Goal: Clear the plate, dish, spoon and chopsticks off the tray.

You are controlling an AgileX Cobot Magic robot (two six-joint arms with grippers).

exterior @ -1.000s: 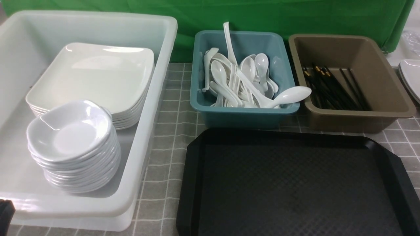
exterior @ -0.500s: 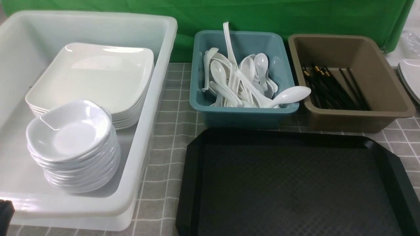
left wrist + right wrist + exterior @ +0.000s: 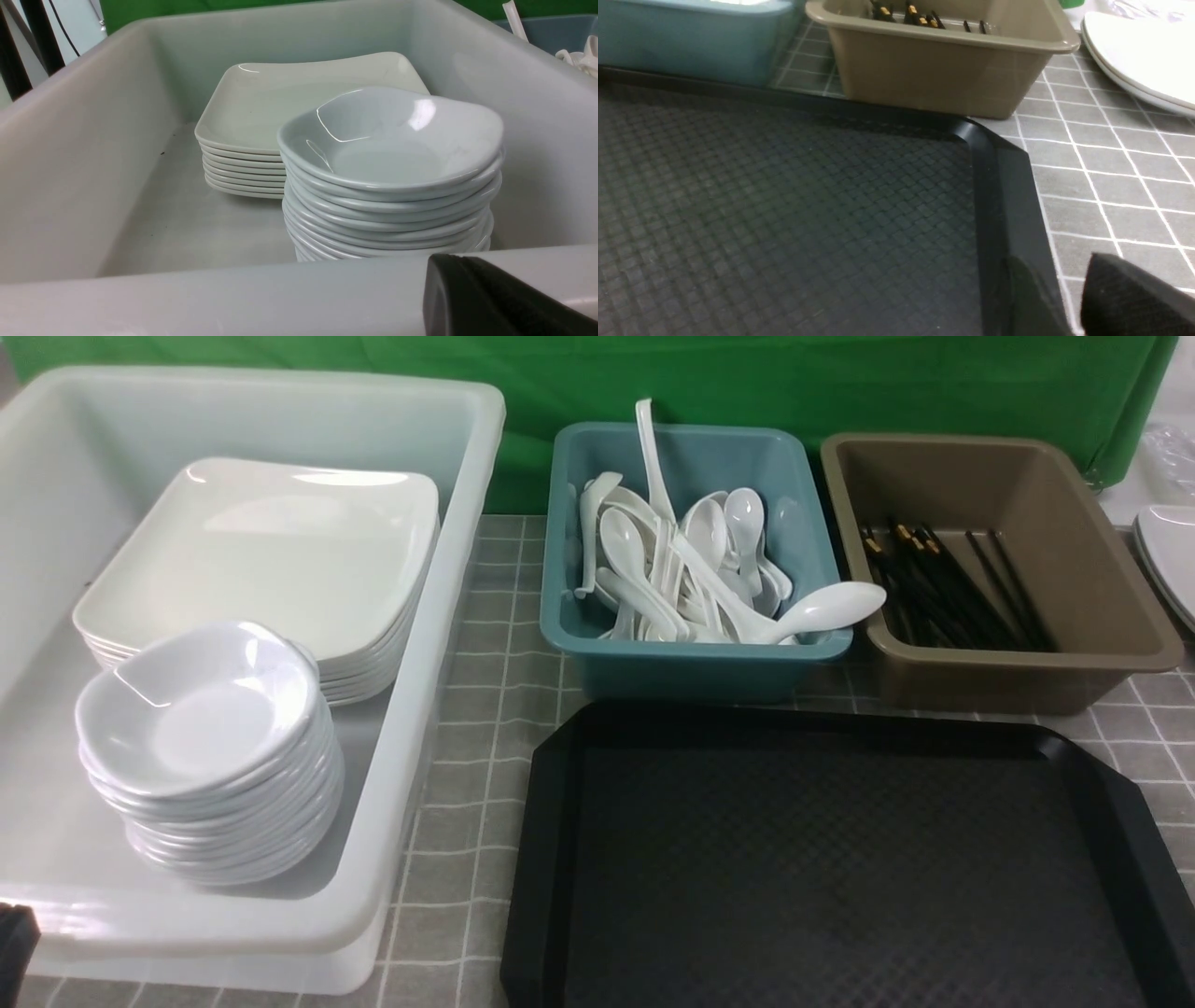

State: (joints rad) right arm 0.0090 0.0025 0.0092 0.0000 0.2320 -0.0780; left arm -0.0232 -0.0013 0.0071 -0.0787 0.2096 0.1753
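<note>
The black tray (image 3: 840, 859) lies at the front right with nothing on it; it also shows in the right wrist view (image 3: 784, 210). White square plates (image 3: 271, 546) are stacked in a white bin (image 3: 448, 616), with a stack of small white dishes (image 3: 201, 709) in front of them. Spoons (image 3: 709, 560) fill a teal tub (image 3: 691, 667). Black chopsticks (image 3: 943, 583) lie in a brown tub (image 3: 1018, 677). Only one black finger (image 3: 490, 298) of my left gripper shows, at the bin's near wall. Both fingers (image 3: 1125, 298) of my right gripper show at the tray's right rim. Neither holds anything I can see.
One spoon (image 3: 826, 607) hangs over the teal tub's front right rim. More white plates (image 3: 1167, 555) sit at the far right edge of the grey tiled table. A green cloth hangs behind the tubs. A black arm part (image 3: 14, 943) shows at the bottom left.
</note>
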